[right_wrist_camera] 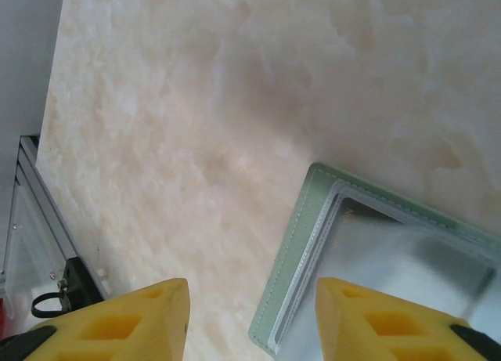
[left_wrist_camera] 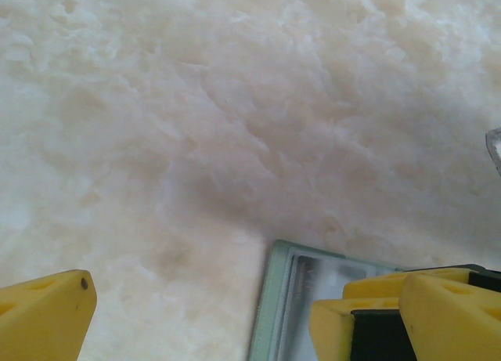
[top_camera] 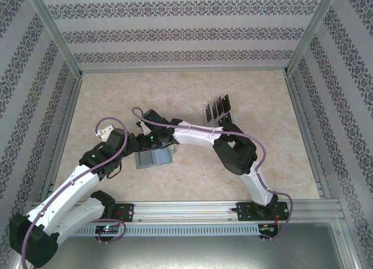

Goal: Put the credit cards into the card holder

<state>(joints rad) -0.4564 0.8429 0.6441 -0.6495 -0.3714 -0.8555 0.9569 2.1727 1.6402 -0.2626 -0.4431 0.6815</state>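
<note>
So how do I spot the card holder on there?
Look at the pale marbled table. A bit left of its middle, where the two robot arms meet, the card holder lies flat. It is a soft green rectangle with a stitched edge, while the cards farther back are black and stand in a row.

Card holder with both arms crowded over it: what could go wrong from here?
Both sets of jaws crowd the card holder, so they may collide. The right jaws stand either side of its edge, one over its clear window; closing could pinch, drag or flip it.
</note>
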